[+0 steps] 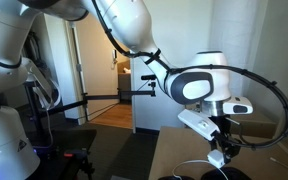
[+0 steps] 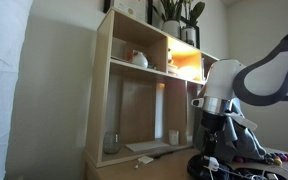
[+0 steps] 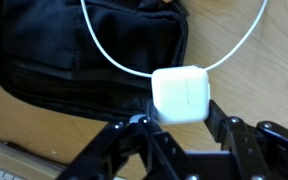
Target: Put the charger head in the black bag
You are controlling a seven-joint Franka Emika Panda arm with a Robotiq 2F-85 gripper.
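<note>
In the wrist view my gripper (image 3: pixel 180 122) is shut on the charger head (image 3: pixel 181 95), a small white squarish block held between both fingers. A thin white cord (image 3: pixel 114 55) loops from it across the black bag (image 3: pixel 74 55), which lies wide and low on the wooden table, filling the upper left of the view. The charger head hangs above the bag's near edge. In both exterior views the gripper (image 1: pixel 224 152) (image 2: pixel 213 152) hovers just above the bag (image 1: pixel 209 174) (image 2: pixel 216 170), with the white block (image 1: pixel 217 158) at its tips.
The light wooden table (image 3: pixel 264 80) shows to the right of and below the bag. A wooden shelf unit (image 2: pixel 134 100) with a cup, a jar and plants stands on the table. An open doorway (image 1: pixel 109 90) lies behind the arm.
</note>
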